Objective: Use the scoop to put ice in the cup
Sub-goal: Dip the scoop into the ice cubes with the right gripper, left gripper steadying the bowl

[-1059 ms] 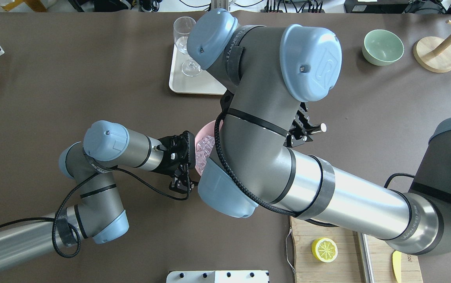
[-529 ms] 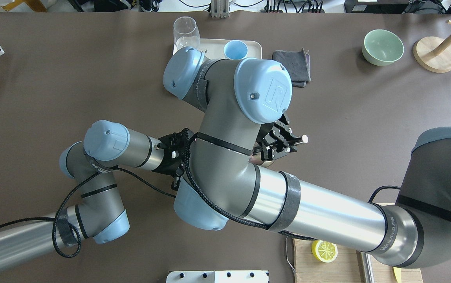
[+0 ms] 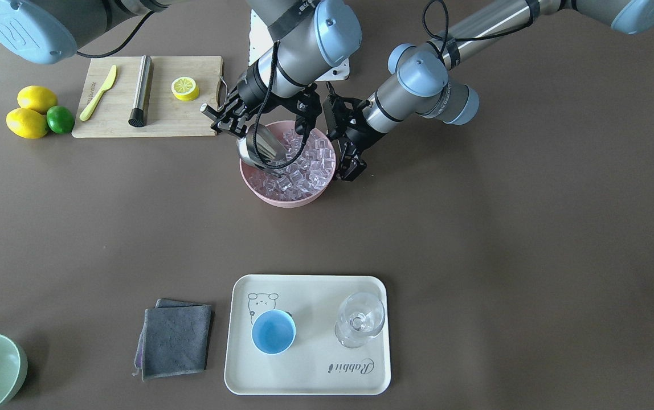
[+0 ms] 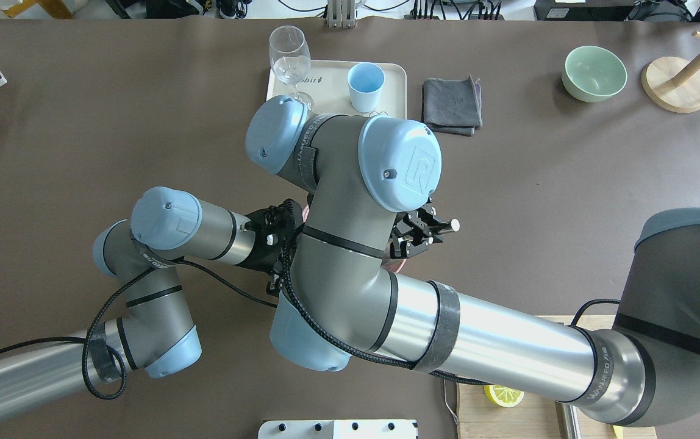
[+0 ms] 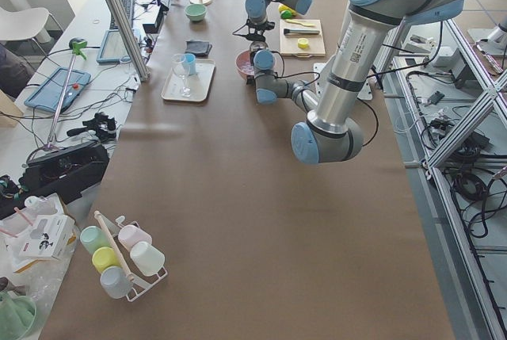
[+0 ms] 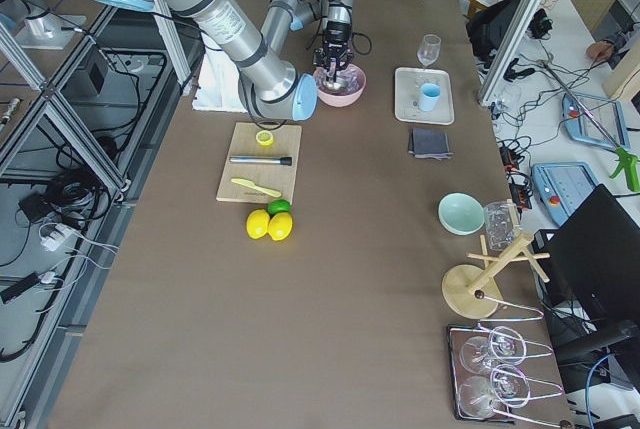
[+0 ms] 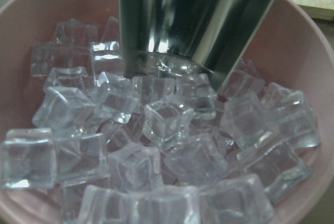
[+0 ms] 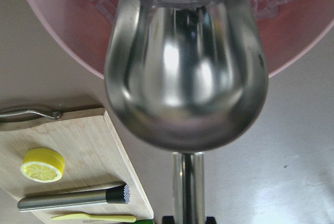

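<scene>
- Table (image 3: 475,256) — brown, carries everything listed.
- Right arm (image 3: 298,34) — reaches over the pink bowl. Right gripper (image 3: 225,118) is clamped on the scoop's short cylindrical handle, whose end sticks out past the fingers.
- Left arm (image 3: 424,85) — comes in low on the bowl's other side. Left gripper (image 3: 351,168) sits just beside the bowl's rim. Its fingers are parted wide, not pinching the rim.
- Tray (image 3: 310,293) — cream, well apart from the bowl on the side far from the robot. It holds the cup and a stemmed glass (image 3: 359,319).
- Pink bowl (image 3: 287,200) — near the table's middle, between the two grippers.
- Scoop (image 3: 258,149) — shiny steel, tilted mouth-down, with its front lip pushed in among the cubes.
- Cup (image 3: 273,332) — light blue, upright on the tray beside the glass; nothing shows inside it.
- Ice (image 3: 304,168) — clear cubes heaped in the pink bowl, some touching the scoop's lip.
</scene>
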Controlling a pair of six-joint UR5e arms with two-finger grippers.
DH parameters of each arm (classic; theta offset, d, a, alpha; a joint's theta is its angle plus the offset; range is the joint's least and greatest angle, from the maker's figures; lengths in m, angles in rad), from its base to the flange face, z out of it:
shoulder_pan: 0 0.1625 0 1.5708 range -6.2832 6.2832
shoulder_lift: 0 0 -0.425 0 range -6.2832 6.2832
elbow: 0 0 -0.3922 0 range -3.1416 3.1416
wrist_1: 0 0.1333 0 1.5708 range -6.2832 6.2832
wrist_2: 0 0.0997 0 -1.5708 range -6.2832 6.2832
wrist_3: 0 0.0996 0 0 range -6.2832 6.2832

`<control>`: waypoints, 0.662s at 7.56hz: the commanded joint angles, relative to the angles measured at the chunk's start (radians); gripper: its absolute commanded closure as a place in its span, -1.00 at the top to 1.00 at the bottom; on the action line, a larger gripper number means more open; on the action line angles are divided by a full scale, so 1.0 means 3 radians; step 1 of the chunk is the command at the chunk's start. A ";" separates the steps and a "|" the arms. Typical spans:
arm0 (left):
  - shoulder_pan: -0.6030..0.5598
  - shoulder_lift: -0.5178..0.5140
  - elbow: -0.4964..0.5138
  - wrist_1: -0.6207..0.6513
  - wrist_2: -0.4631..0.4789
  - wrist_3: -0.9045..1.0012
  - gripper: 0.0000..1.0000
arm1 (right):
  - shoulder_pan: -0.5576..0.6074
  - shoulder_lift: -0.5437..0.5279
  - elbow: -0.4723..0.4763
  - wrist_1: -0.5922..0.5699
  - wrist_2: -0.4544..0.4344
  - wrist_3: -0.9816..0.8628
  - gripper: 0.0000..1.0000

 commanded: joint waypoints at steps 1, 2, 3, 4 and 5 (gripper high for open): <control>0.0003 -0.0002 0.0013 -0.0001 0.0001 0.0002 0.98 | -0.0003 -0.0190 0.0267 0.0269 0.0011 0.0127 -1.00; 0.0003 -0.0007 0.0013 -0.0001 0.0001 0.0002 0.98 | -0.0003 -0.0465 0.0638 0.0372 0.0016 0.0219 -1.00; 0.0003 -0.0007 0.0013 -0.0001 0.0001 0.0002 0.98 | -0.0003 -0.0660 0.0723 0.0676 0.0016 0.0331 -1.00; -0.0002 -0.0002 0.0013 -0.0006 0.0001 0.0002 0.98 | -0.0003 -0.0753 0.0749 0.0882 0.0021 0.0363 -1.00; -0.0002 -0.0002 0.0013 -0.0006 0.0001 0.0002 0.98 | -0.0003 -0.0830 0.0729 0.1117 0.0026 0.0540 -1.00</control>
